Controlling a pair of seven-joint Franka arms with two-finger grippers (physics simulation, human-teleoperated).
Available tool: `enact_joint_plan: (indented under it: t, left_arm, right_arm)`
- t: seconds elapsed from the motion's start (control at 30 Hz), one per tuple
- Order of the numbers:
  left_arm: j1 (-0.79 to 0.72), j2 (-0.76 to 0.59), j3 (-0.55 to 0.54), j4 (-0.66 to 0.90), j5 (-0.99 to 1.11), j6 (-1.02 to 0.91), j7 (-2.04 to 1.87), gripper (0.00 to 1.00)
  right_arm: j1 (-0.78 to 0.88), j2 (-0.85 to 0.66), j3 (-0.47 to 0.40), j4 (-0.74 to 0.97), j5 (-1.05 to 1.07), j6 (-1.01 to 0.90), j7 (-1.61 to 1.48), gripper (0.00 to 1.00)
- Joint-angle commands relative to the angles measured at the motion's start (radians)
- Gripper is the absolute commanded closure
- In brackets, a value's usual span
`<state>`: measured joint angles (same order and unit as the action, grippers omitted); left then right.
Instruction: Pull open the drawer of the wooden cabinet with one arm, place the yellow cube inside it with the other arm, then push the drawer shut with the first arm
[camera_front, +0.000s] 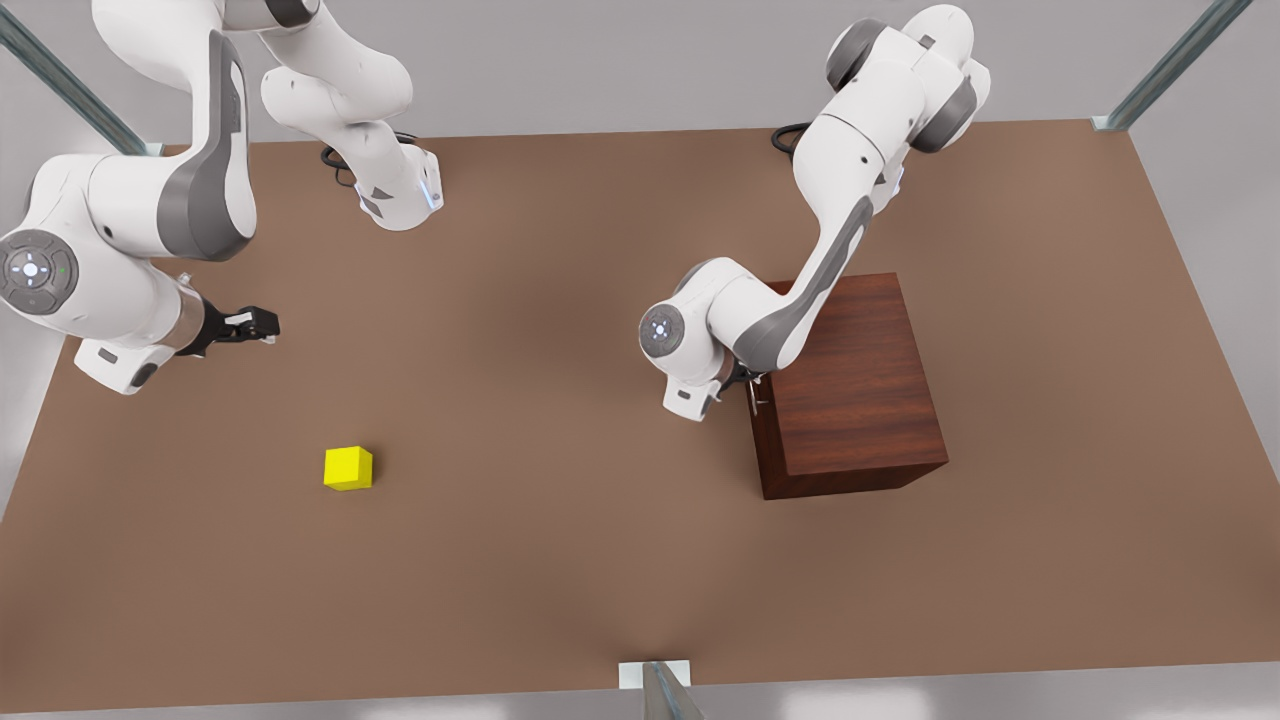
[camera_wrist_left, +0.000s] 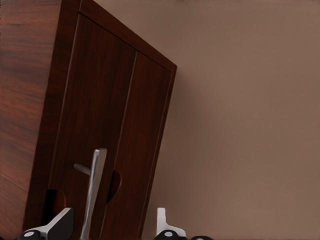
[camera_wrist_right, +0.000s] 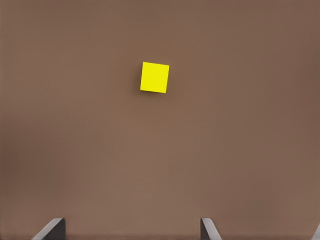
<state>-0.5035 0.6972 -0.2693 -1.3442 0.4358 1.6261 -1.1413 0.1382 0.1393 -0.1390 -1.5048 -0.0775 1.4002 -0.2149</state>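
Front view: you have the wooden cabinet (camera_front: 860, 390) on the brown table (camera_front: 560, 560), toward the front view's right; boxy, dark reddish-brown grain, plain flat top. The left gripper (camera_front: 752, 385) sits right against the cabinet face that looks toward the front view's left, at its upper edge. The yellow cube (camera_front: 348, 468) lies alone on the table toward the front view's left, well apart from the cabinet; small, bright, plain-sided. The right gripper (camera_front: 262, 324) hangs above the table near the left edge of this view, off from the cube and holding nothing.

Left wrist view: you see the drawer (camera_wrist_left: 100, 130) front flush in the cabinet, closed, with its slim silver bar handle (camera_wrist_left: 94, 192). The left gripper's fingers (camera_wrist_left: 57, 225) are spread to either side of the handle, not clamped on it.

Right wrist view: the cube sits flat on bare table, square face toward the camera, slightly turned. The right gripper's fingertips (camera_wrist_right: 52, 229) stand wide apart, well short of the cube, gripping nothing
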Motion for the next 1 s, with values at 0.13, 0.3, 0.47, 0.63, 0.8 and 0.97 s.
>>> enact_joint_plan:
  t: [0.13,0.3,0.47,0.63,0.8,0.97]
  left_arm:
    - [-0.003,0.005,-0.004,0.002,-0.005,0.001,-0.204,0.15]
    - [-0.006,0.019,-0.004,0.007,-0.003,0.009,-0.201,0.15]
    - [-0.007,0.027,-0.004,0.020,0.001,0.015,-0.183,0.15]
    - [-0.009,0.041,-0.007,0.053,-0.002,0.011,-0.120,0.14]
    - [-0.009,0.041,-0.016,0.054,-0.023,0.003,-0.055,0.14]
    - [-0.009,0.042,-0.021,0.054,-0.045,0.001,-0.034,0.14]
  right_arm:
    - [0.000,0.000,-0.001,0.000,0.001,0.000,-0.008,0.00]
    - [0.000,0.000,-0.001,-0.002,0.001,0.000,-0.008,0.00]
    - [0.000,0.005,-0.001,-0.002,0.001,0.000,-0.008,0.00]
    - [0.000,0.005,-0.001,-0.002,0.001,0.000,-0.008,0.00]
    - [0.000,0.005,-0.001,-0.002,0.001,0.000,-0.008,0.00]
    - [-0.002,0.006,-0.001,-0.002,0.001,0.000,-0.008,0.00]
